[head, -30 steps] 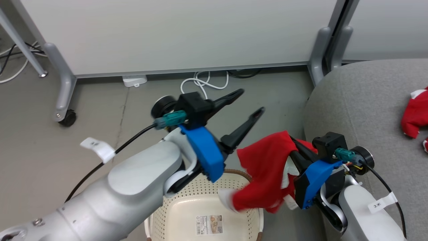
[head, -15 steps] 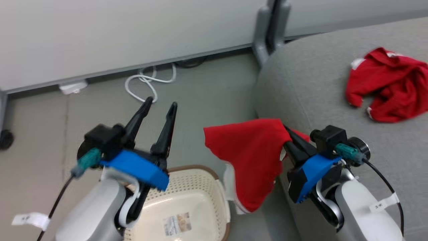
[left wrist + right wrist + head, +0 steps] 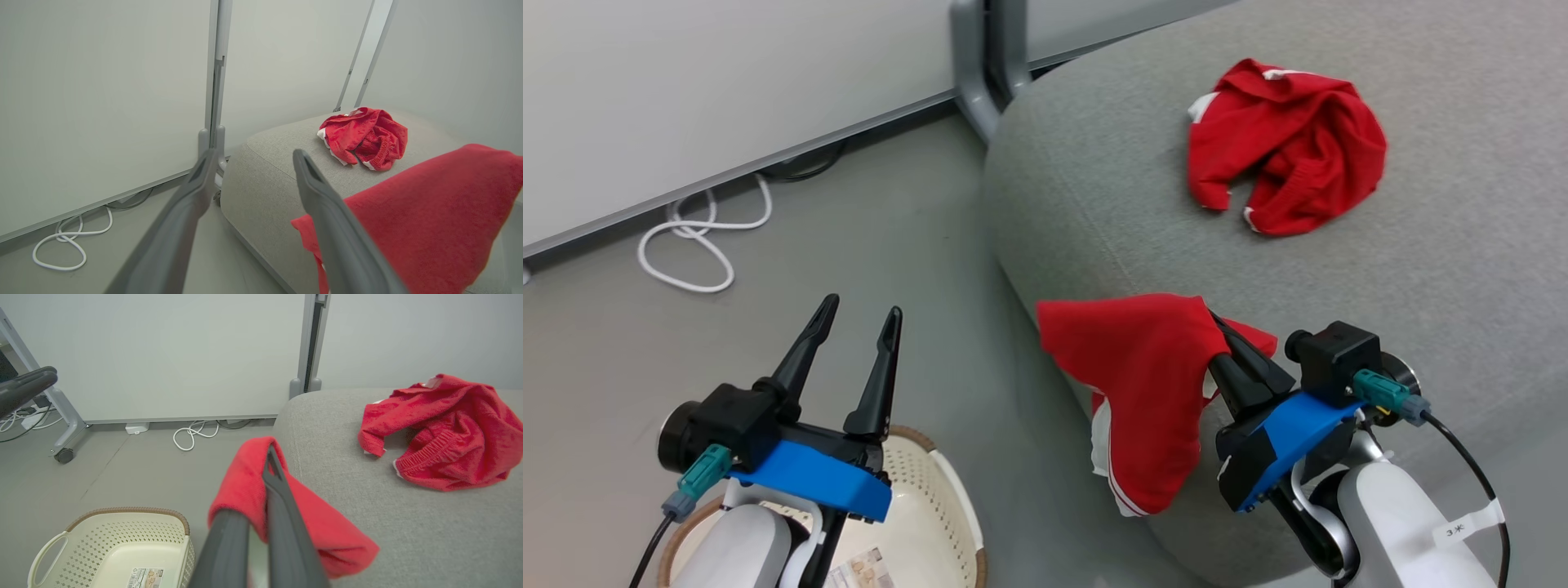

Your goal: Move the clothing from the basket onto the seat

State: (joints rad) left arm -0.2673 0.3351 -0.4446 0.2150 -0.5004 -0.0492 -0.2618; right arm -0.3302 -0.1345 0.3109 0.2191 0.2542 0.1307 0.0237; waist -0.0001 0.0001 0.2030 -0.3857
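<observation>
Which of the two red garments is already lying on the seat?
The crumpled garment far back on the grey seat; the second garment hangs from the shut right hand.

Light is even and diffuse from overhead. All views are bright, no glare or hot spots. Shadows are soft: a faint one in the folds of the crumpled garment [image 3: 1286, 147] on the seat [image 3: 1421, 269]. Head view is sharp. In the wrist views the fingers [image 3: 339, 245] sit close to the lens and are out of focus; the held garment [image 3: 429, 212] at lower right is soft. Panel posts [image 3: 214, 81] splay toward the frame edges. Reds are saturated.
</observation>
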